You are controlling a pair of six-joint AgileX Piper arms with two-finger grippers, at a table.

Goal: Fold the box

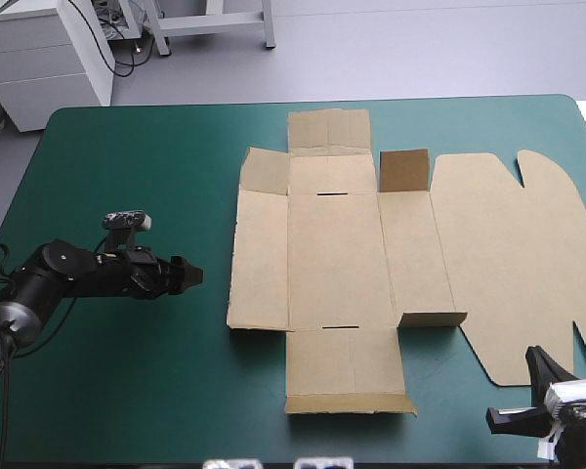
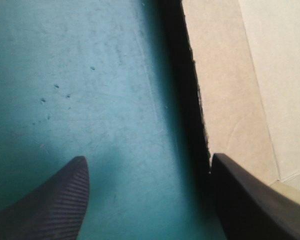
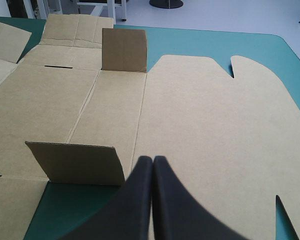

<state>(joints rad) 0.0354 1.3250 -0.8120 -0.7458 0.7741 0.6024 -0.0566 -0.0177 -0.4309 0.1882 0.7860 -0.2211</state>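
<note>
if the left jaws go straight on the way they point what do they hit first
Probably the left edge of the box, whose flat side flap lies ahead of the open jaws, only table cover between. Height is unclear; they might pass over it.

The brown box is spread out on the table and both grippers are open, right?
Not quite. The right gripper is shut, its fingers meeting in a point, as the right wrist view shows. Only the left gripper is open. The box is spread out on the table.
</note>
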